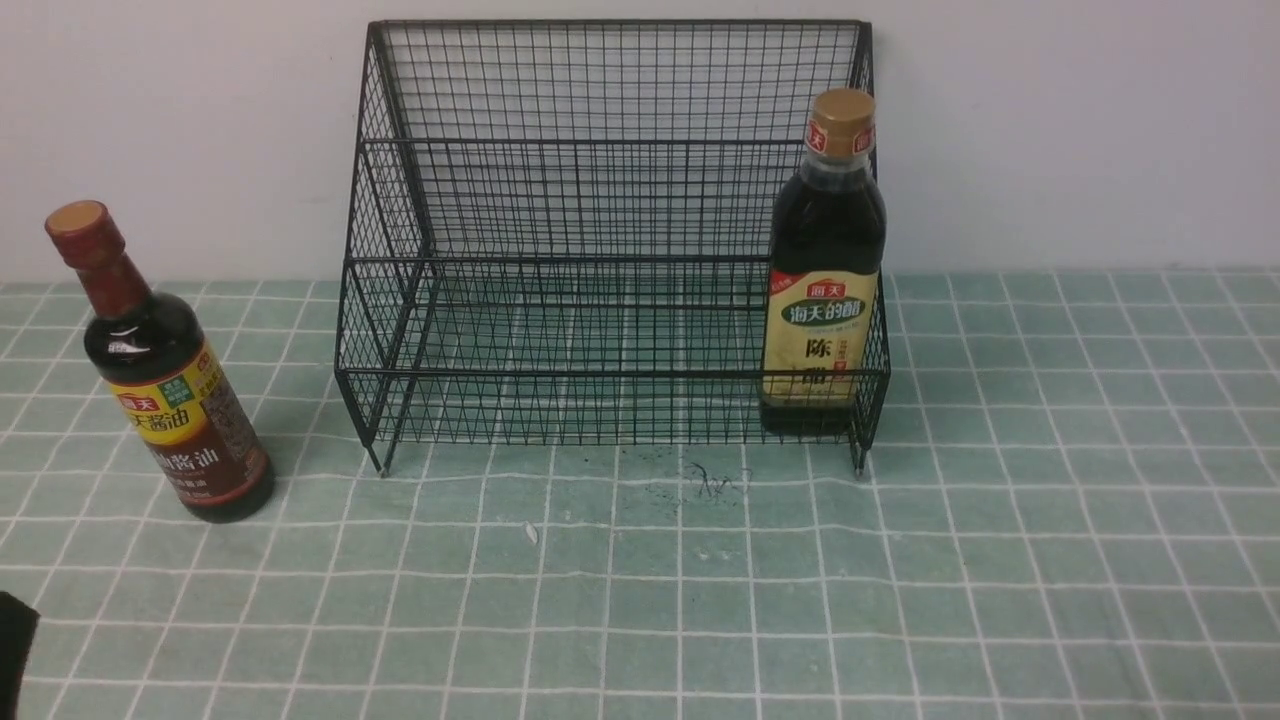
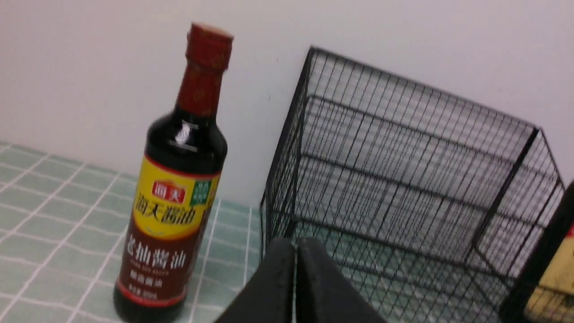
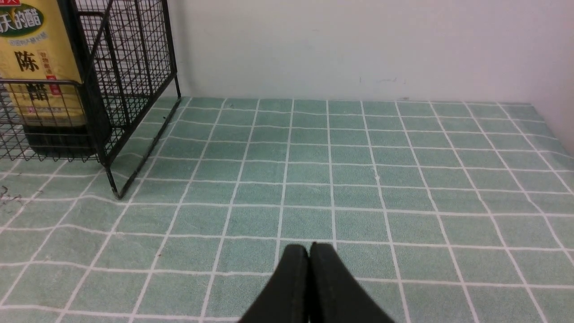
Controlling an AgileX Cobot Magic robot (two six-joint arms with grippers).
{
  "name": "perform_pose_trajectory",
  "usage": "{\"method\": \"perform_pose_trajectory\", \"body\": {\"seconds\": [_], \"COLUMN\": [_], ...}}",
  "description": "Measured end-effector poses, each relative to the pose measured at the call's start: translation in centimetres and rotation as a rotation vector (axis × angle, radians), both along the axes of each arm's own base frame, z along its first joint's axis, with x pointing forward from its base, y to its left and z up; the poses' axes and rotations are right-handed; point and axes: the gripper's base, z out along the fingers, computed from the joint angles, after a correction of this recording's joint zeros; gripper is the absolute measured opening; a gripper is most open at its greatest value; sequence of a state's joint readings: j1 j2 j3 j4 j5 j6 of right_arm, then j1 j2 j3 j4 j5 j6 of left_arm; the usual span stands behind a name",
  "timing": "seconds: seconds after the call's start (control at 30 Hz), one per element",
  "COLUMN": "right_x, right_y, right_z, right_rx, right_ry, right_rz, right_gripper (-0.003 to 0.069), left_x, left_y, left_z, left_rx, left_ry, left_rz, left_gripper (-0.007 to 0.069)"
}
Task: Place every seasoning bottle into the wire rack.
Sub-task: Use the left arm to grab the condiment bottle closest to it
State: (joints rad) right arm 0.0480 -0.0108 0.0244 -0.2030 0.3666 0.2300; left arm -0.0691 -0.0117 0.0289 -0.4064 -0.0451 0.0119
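Observation:
The black wire rack (image 1: pixel 615 230) stands against the wall, mid table. The gold-capped bottle with cream label (image 1: pixel 823 270) stands upright on the rack's lower tier at its right end; it also shows in the right wrist view (image 3: pixel 42 72). The slim red-capped bottle with yellow-and-maroon label (image 1: pixel 160 375) stands upright on the cloth left of the rack, outside it; it also shows in the left wrist view (image 2: pixel 177 188). My left gripper (image 2: pixel 296 244) is shut and empty, short of the bottle and the rack's (image 2: pixel 403 179) left side. My right gripper (image 3: pixel 309 249) is shut and empty over the cloth right of the rack (image 3: pixel 130 76).
A green checked cloth (image 1: pixel 1000 560) covers the table. A white wall runs behind the rack. A dark scuff (image 1: pixel 715 480) marks the cloth before the rack. A bit of my left arm (image 1: pixel 15 650) shows at the lower left corner of the front view.

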Motion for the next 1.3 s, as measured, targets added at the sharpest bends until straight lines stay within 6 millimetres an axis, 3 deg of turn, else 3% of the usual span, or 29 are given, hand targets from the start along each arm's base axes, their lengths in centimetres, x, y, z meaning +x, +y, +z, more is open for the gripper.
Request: {"method": "perform_pose_trajectory", "body": {"seconds": [0.2, 0.37, 0.6, 0.67, 0.7, 0.73, 0.9, 1.2, 1.3], "right_x": [0.0, 0.0, 0.0, 0.0, 0.0, 0.0, 0.0, 0.0, 0.0], "right_y": [0.0, 0.0, 0.0, 0.0, 0.0, 0.0, 0.0, 0.0, 0.0], "right_z": [0.0, 0.0, 0.0, 0.0, 0.0, 0.0, 0.0, 0.0, 0.0], "right_rx": [-0.007, -0.007, -0.007, -0.007, -0.007, -0.007, -0.007, -0.007, -0.007], "right_ry": [-0.001, -0.001, -0.001, -0.001, -0.001, -0.001, -0.001, -0.001, -0.001], "right_rz": [0.001, 0.001, 0.001, 0.001, 0.001, 0.001, 0.001, 0.001, 0.001], "right_gripper": [-0.0015, -0.0015, -0.0015, -0.0015, -0.0015, -0.0015, -0.0015, -0.0015, -0.0015], "left_x": [-0.4, -0.6, 0.8, 2.1, 2.3, 3.3, 6.2, 12.0, 12.9], "left_y": [0.9, 1.0, 0.4, 0.3, 0.3, 0.3, 0.4, 0.3, 0.3], "left_z": [2.0, 2.7, 4.3, 4.4, 4.4, 4.5, 5.4, 7.6, 7.8], "left_rx": [-0.035, 0.001, 0.208, 0.252, 0.255, 0.268, 0.284, 0.296, 0.296], "left_ry": [-0.223, -0.261, -0.122, -0.045, -0.032, 0.009, 0.072, 0.118, 0.118], "left_rz": [0.097, 0.116, 0.09, 0.087, 0.086, 0.09, 0.109, 0.134, 0.143], "left_gripper": [-0.0006, 0.0018, 0.0216, 0.0333, 0.0342, 0.0419, 0.0554, 0.0593, 0.0592]}}
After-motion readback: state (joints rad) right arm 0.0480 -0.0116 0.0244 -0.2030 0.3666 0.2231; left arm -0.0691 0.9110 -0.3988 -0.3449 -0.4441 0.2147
